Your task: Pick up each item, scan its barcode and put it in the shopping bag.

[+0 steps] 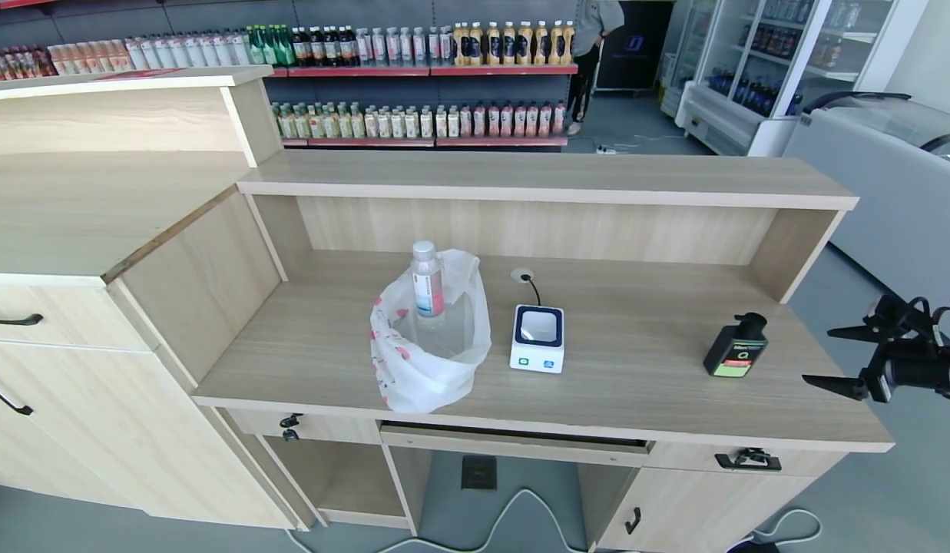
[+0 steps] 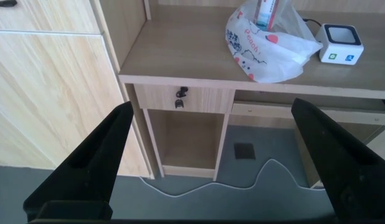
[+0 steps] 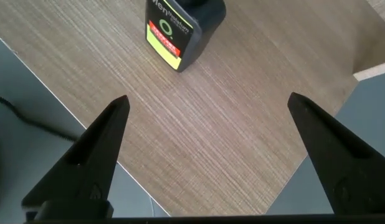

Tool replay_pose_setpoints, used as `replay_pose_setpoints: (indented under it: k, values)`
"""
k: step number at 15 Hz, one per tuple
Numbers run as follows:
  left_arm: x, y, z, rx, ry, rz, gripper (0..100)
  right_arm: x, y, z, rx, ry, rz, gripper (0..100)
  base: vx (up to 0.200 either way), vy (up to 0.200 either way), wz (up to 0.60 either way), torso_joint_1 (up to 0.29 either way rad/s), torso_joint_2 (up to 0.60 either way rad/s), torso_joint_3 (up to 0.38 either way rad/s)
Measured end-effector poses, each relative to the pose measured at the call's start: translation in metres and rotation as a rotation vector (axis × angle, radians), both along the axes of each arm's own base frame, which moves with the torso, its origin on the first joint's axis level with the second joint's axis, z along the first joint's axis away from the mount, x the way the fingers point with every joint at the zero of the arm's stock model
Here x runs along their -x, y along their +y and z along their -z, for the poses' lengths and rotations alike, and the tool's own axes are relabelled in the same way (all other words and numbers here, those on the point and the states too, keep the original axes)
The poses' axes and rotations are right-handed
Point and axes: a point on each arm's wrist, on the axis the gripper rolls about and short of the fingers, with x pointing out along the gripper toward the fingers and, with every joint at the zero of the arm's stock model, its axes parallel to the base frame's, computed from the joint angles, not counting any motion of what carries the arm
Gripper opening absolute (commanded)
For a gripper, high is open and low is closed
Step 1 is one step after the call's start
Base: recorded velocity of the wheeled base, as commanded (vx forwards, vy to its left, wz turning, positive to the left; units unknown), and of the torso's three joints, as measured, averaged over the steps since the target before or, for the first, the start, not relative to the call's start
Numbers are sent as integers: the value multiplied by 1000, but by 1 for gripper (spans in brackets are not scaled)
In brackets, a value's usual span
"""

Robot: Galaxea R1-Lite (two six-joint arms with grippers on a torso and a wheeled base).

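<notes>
The light wooden checkout counter (image 1: 636, 369) spans the middle of the head view, its worktop running from centre left to the right edge. Left of centre on it sits the white plastic shopping bag (image 1: 425, 369), mouth open, with red printed marks on its side. A clear water bottle (image 1: 427, 288) with a pink label and white cap stands upright inside the bag, so by the look of it one item is already packed.

The right gripper (image 1: 816, 355) hangs at the right edge of the frame, beside the counter's right end, fingers spread wide and holding nothing. The left gripper (image 2: 211, 104) is raised in front of the counter, above the worktop, its fingers also wide apart and empty.

Just right of the bag, near it but apart, lies the white barcode scanner (image 1: 537, 338), window up, its cable running to a hole behind it.

Well to the right stands a black pump bottle (image 1: 736, 347) with a green and red label, upright, close to the right gripper. I judge this the one item left: it is to be picked up, scanned and bagged.
</notes>
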Motion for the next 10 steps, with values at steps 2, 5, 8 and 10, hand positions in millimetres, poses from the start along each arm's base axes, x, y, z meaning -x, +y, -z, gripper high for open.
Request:
replay_pose_setpoints:
  k: [2, 5, 8, 10]
  values:
    - [0, 0, 0, 0, 0, 0, 100, -9, 2, 6, -1, 2, -16, 100, 0, 0, 0, 0, 0, 0]
    - [0, 0, 0, 0, 0, -1, 100, -29, 12, 11, 9, -14, -58, 100, 0, 0, 0, 0, 0, 0]
    - [0, 0, 0, 0, 0, -1, 100, -47, 20, 17, 17, -28, -94, 100, 0, 0, 0, 0, 0, 0]
    - [0, 0, 0, 0, 0, 0, 100, -57, 28, 24, 20, -28, -121, 100, 0, 0, 0, 0, 0, 0]
